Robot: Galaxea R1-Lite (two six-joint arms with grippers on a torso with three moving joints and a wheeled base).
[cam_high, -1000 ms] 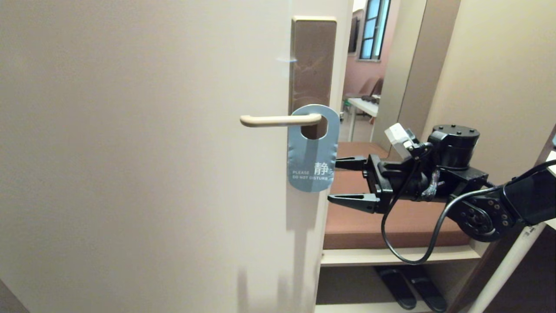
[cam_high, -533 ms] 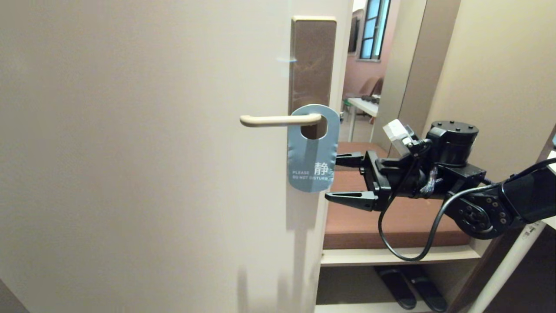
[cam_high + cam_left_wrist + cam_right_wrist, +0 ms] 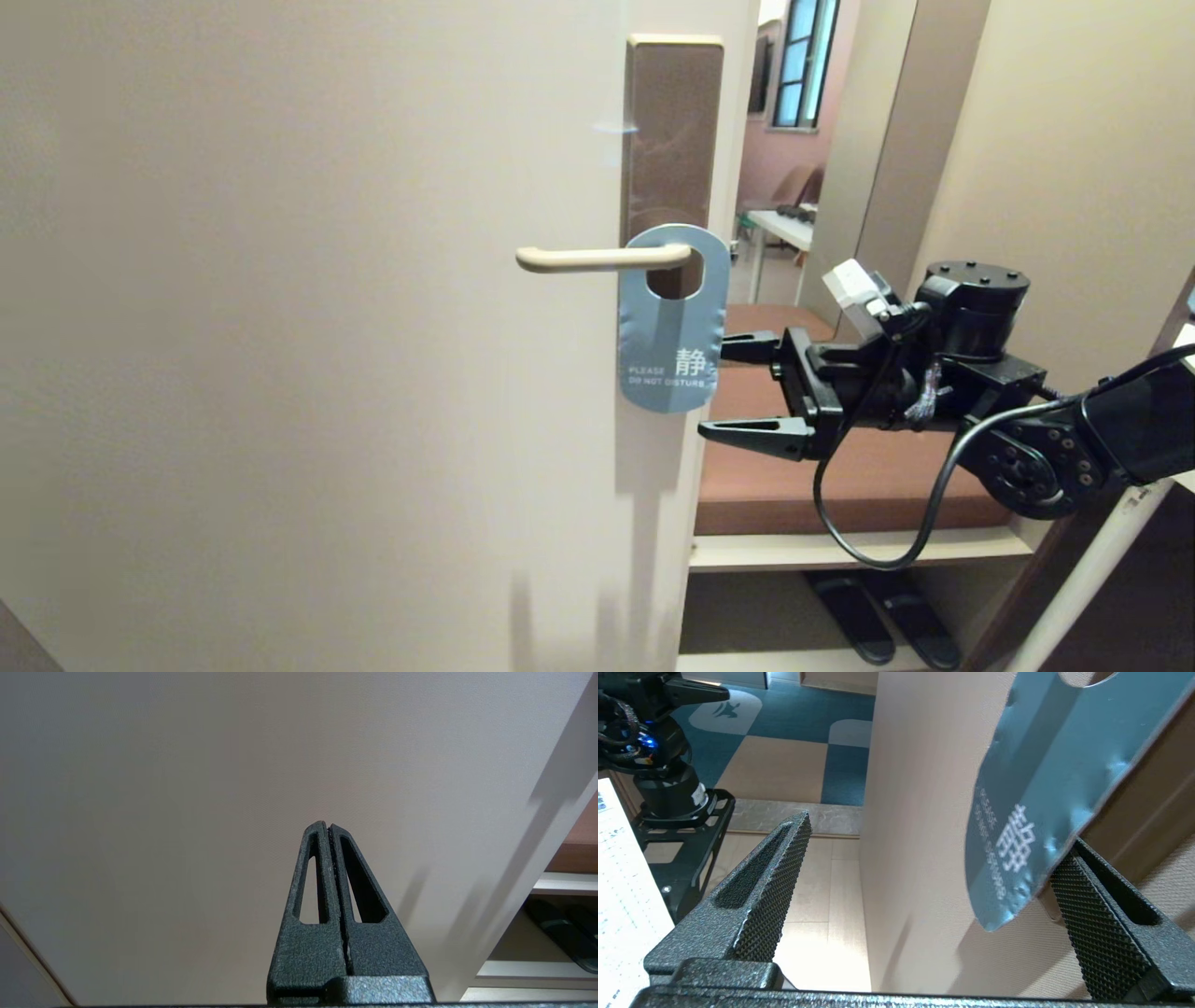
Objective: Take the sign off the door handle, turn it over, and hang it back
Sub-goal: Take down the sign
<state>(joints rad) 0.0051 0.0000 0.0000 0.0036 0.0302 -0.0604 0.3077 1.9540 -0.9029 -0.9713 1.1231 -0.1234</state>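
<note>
The sign (image 3: 672,317), blue face with white text outward, hangs by its hole on the cream door handle (image 3: 597,259), which is mounted on a tall brown plate (image 3: 672,131). My right gripper (image 3: 714,388) is open and level, just right of the sign's lower half at the door edge. In the right wrist view the sign (image 3: 1045,779) hangs between the wide-open jaws of the right gripper (image 3: 936,830), its edge close against one finger (image 3: 1092,905); nothing is gripped. My left gripper (image 3: 327,825) is shut and empty, facing the plain door face.
The cream door (image 3: 308,336) fills the left and middle. Right of its edge is an open doorway with a brown-topped bench (image 3: 840,476), dark slippers (image 3: 887,616) on the shelf below, and a beige wall (image 3: 1074,140) close behind my right arm.
My right gripper has crept slightly left toward the door edge, still open. The sign and the handle have not moved.
</note>
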